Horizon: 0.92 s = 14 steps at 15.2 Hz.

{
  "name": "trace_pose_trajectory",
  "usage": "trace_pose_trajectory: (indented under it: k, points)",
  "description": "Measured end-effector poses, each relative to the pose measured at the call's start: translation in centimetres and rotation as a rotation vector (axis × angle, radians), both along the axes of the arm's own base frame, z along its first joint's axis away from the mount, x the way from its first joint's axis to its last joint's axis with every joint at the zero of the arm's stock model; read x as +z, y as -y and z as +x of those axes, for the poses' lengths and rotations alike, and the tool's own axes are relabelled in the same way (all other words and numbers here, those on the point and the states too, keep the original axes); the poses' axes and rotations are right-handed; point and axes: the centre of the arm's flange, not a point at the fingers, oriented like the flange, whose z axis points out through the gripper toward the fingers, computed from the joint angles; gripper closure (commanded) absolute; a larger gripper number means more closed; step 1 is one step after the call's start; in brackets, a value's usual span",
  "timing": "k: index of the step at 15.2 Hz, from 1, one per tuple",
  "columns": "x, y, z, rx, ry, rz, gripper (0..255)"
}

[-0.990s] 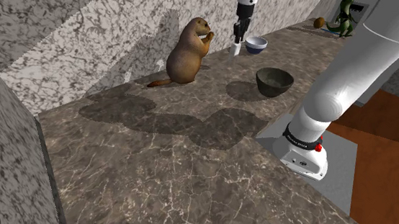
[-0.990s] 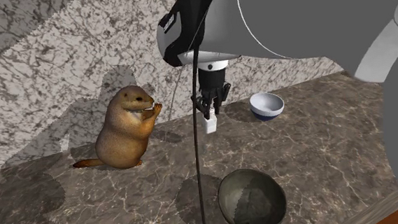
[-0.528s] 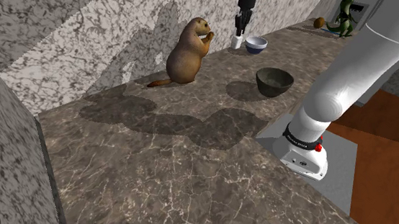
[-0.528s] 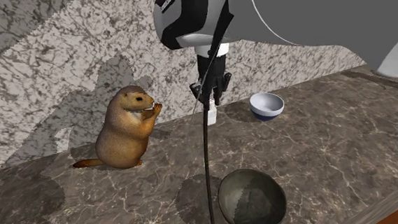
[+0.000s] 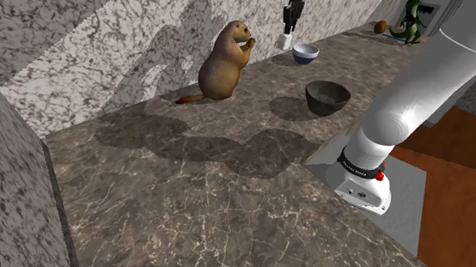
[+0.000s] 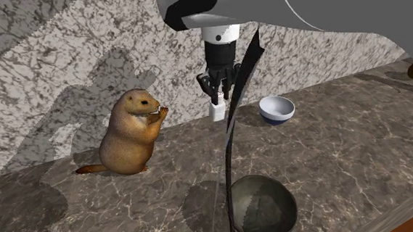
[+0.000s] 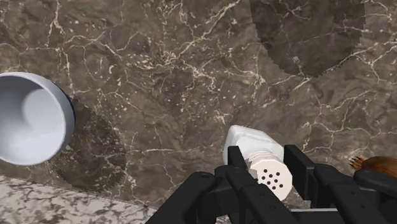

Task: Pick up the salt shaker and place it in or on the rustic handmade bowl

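My gripper (image 5: 286,32) is shut on a small white salt shaker (image 5: 285,41) and holds it in the air above the marble counter, close to the back wall. In the second exterior view the shaker (image 6: 216,112) hangs below the black gripper (image 6: 216,100), between the rodent figure and the white bowl. The wrist view shows the shaker's perforated top (image 7: 270,177) clasped between the two black fingers (image 7: 242,184). A dark grey-green, rough-looking bowl (image 5: 322,105) sits empty nearer the counter's front edge, also seen as the dark bowl (image 6: 276,217) in the second exterior view.
A white bowl with a blue outside (image 5: 305,52) (image 6: 277,109) (image 7: 32,121) stands near the wall beside the shaker. A brown prairie-dog figure (image 5: 223,65) (image 6: 130,134) sits upright by the wall. A green dinosaur toy (image 5: 410,20) and a small orange object (image 5: 380,26) lie far along the counter.
The gripper has risen with the salt shaker, lifting it well above the counter. The bowls and the rodent figure have not moved.
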Motion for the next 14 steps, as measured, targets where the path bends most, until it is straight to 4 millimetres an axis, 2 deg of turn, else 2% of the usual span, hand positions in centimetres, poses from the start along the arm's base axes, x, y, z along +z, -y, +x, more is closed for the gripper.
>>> trace_pose_trajectory:
  k: [14]
  points:
    - [3.1,-4.7,-16.9,0.000,0.001,0.000,255]
